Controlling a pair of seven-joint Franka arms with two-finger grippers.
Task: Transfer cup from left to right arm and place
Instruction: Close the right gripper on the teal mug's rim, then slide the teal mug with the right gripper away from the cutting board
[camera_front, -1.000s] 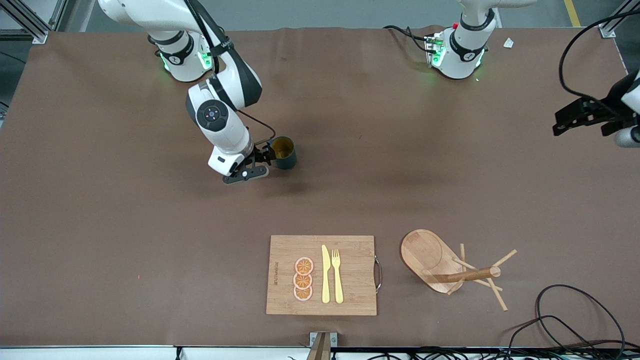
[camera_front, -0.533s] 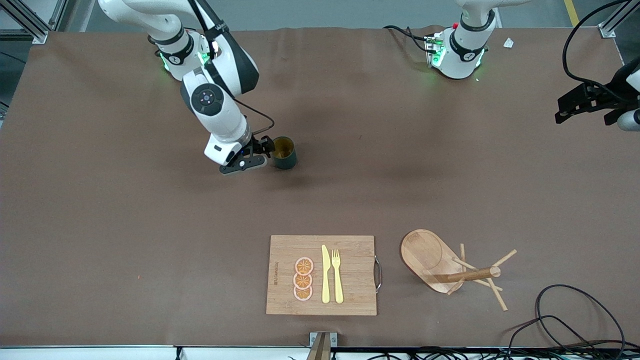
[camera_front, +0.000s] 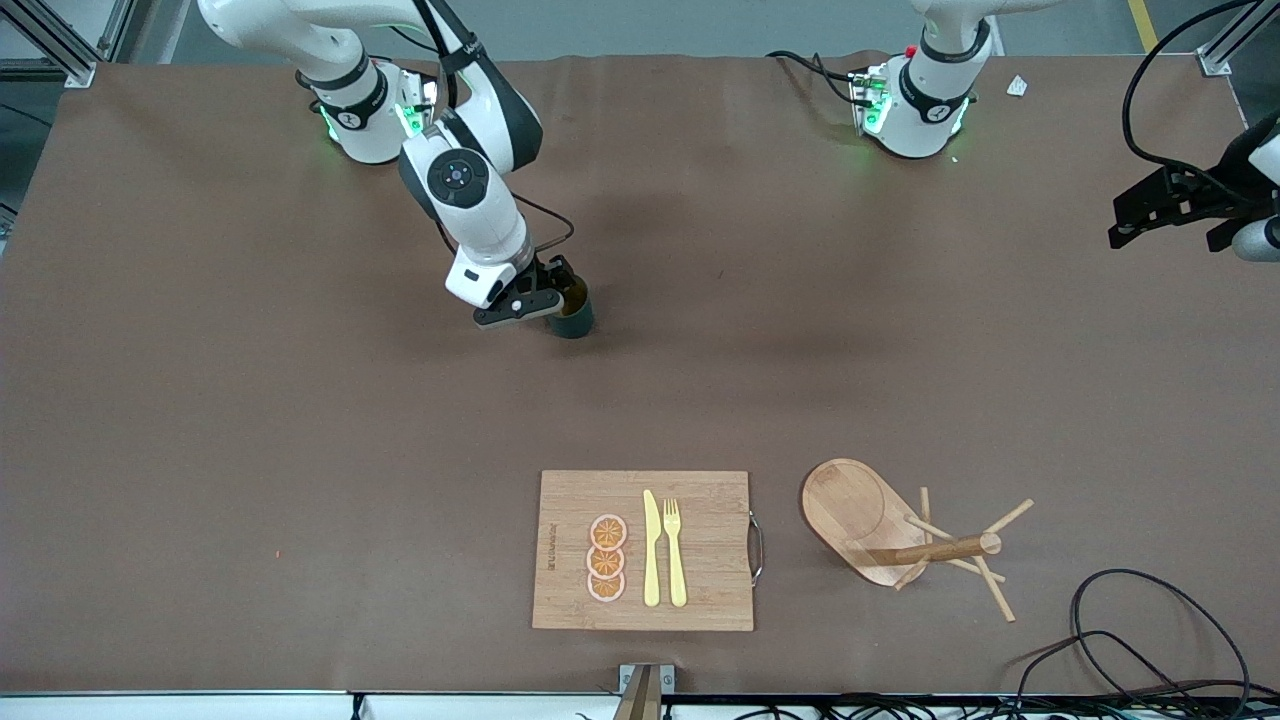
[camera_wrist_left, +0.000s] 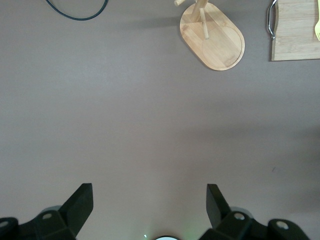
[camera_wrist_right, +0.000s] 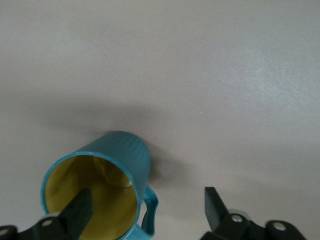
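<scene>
Two arms are working over the brown table (camera_front: 200, 400). Right claw (camera_front: 545, 295) is hanging spread over the cup (camera_front: 574, 318), one finger (camera_wrist_right: 75, 212) inside its rim, at twelve o'clock from the cutting board (camera_front: 700, 520). Left claw (camera_front: 1165, 220) is waiting spread over the table's edge.

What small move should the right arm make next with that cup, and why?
Probably lower a little, then close. The right end effector is open over the upright cup, one finger inside the rim and the other outside by the handle, so the wall sits between them.
</scene>
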